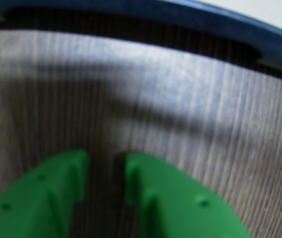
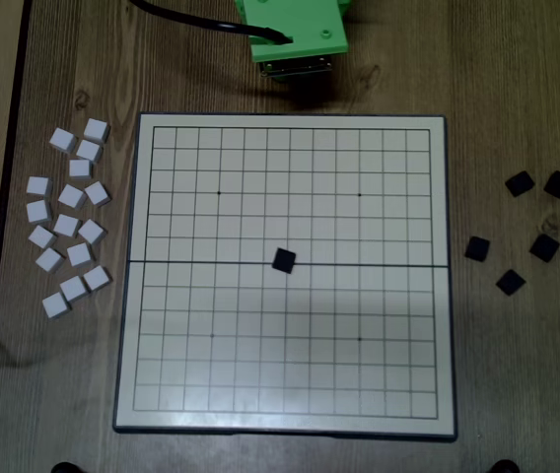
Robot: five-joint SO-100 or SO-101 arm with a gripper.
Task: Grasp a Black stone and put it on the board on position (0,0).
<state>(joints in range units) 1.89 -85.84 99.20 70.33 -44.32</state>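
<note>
In the overhead view, six black blocks show in all. One Black stone lies on the board, at about its centre on the thick midline seam, turned slightly askew to the grid. The other five black blocks sit loose on the wooden table at the right of the frame, well apart from the board's rim. At the left of the frame sixteen white blocks lie in a scattered cluster on the table, none touching the board. The board holds nothing besides the single stone.

The green arm is at the top centre of the overhead view, just above the board's upper edge, with a black cable running off to the upper left.

In the wrist view the gripper rises from the bottom edge, its two green fingers standing a little apart with only bare wood grain between them: released and empty. The board's dark rim curves across the top of that frame.
</note>
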